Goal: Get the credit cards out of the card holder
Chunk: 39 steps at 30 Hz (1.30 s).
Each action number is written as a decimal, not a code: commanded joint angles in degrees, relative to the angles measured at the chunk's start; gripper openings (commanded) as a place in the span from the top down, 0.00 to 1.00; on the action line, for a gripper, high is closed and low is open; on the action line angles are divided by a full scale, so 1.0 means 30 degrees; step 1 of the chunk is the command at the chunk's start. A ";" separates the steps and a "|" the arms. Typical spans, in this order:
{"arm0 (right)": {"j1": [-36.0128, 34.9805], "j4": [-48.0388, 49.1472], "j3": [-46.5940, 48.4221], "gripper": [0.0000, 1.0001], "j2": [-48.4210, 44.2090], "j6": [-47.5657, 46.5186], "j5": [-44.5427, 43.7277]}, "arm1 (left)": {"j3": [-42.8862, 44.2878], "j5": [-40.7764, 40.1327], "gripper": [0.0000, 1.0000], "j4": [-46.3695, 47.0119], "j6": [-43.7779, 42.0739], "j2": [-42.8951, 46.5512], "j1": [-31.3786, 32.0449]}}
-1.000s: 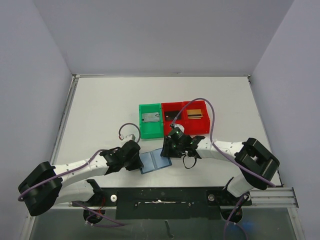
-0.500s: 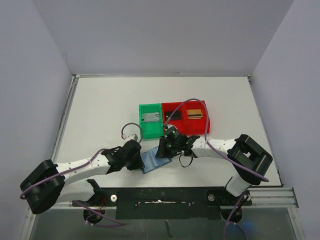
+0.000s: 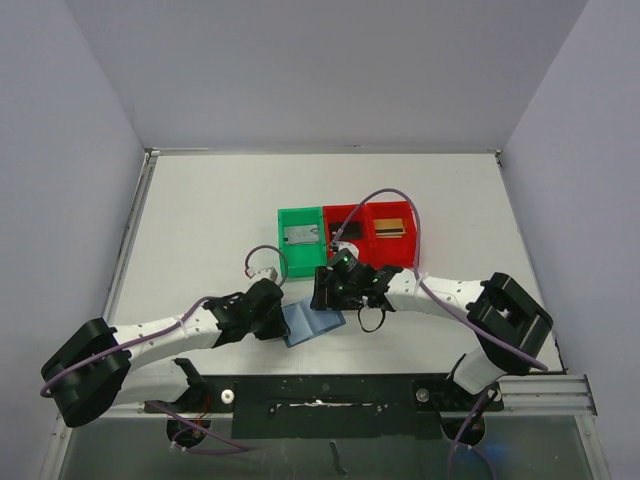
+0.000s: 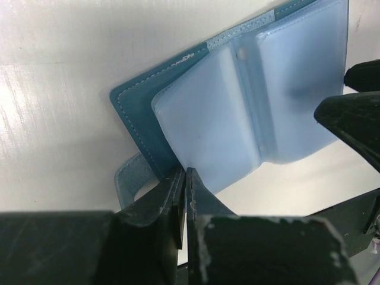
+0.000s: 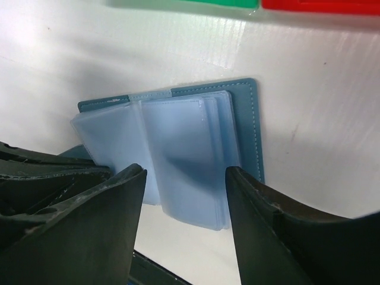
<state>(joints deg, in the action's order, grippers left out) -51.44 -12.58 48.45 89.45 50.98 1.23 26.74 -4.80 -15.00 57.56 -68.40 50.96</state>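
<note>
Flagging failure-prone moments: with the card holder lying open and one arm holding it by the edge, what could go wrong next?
1. The left gripper is shut on just the near edge of the card holder; a pull could slip it free and drag the holder.
2. The right gripper hangs open over stacked cloudy sleeves with no card edge clearly showing, so it may pinch plastic rather than a card.

one blue card holder (image 3: 312, 325), one green bin (image 3: 283, 246), two red bins (image 3: 398, 250), and three cards (image 3: 300, 235), one in each bin.
</note>
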 commanded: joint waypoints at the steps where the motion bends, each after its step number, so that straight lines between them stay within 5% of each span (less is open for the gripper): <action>1: -0.0133 -0.1075 0.0877 0.43 -0.0572 -0.0628 -0.1343 | 0.0750 0.0112 0.98 0.0109 -0.0603 -0.0137 0.0138; 14: -0.0692 -0.0588 0.1248 0.48 0.2025 -0.0536 0.0081 | 0.0838 0.0470 0.98 0.0430 -0.0918 -0.0335 0.0139; 21: -0.0779 0.2079 0.0472 0.69 0.1543 -0.0191 0.2099 | 0.0915 0.0484 0.98 0.0461 -0.1015 -0.0417 0.0123; 32: -0.0754 -0.2901 0.2612 0.42 0.0499 -0.1141 -0.2623 | 0.0941 0.0923 0.98 0.0502 -0.1819 0.0017 0.0125; 39: -0.0810 -0.2835 0.2328 0.38 0.1573 -0.1017 -0.2008 | 0.1277 0.1059 0.98 0.0293 -0.2558 -0.0132 0.0143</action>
<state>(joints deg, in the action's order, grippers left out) -53.34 -20.95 54.68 93.89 48.16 -4.12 27.68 -2.68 -15.16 52.21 -69.12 50.98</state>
